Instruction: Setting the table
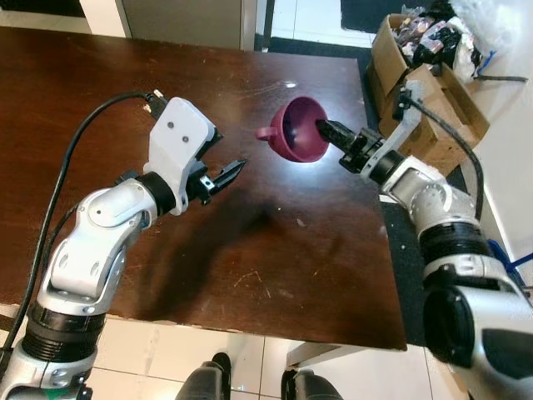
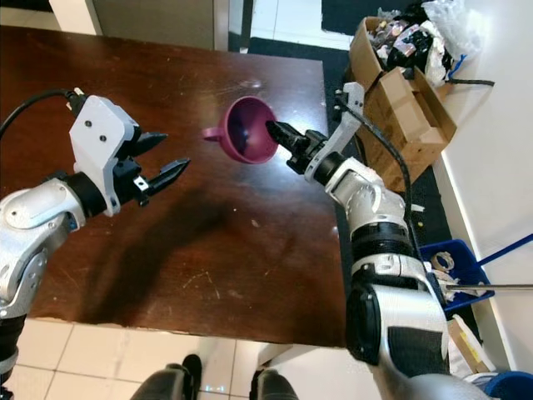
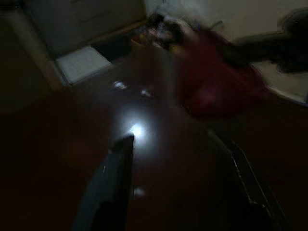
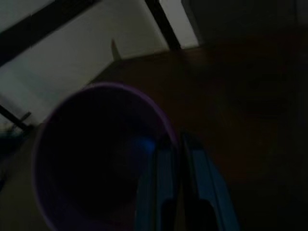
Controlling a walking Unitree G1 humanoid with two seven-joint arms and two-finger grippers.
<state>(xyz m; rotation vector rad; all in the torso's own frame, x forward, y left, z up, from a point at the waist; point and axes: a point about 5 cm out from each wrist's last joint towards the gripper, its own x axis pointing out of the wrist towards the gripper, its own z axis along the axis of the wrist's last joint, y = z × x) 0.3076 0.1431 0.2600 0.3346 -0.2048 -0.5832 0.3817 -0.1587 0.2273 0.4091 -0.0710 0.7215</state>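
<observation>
A magenta cup with a side handle hangs tilted well above the dark wooden table, near its far right side. My right gripper is shut on the cup's rim, one finger inside and one outside; in the right wrist view the blue-lit fingers pinch the rim of the cup. My left gripper hovers open over the table to the left of the cup, holding nothing. The left wrist view is dark and shows the cup as a blur ahead of its spread fingers.
Cardboard boxes stuffed with bags stand on the floor past the table's right edge. A blue bin sits on the floor further right. The table's near edge is just in front of my feet.
</observation>
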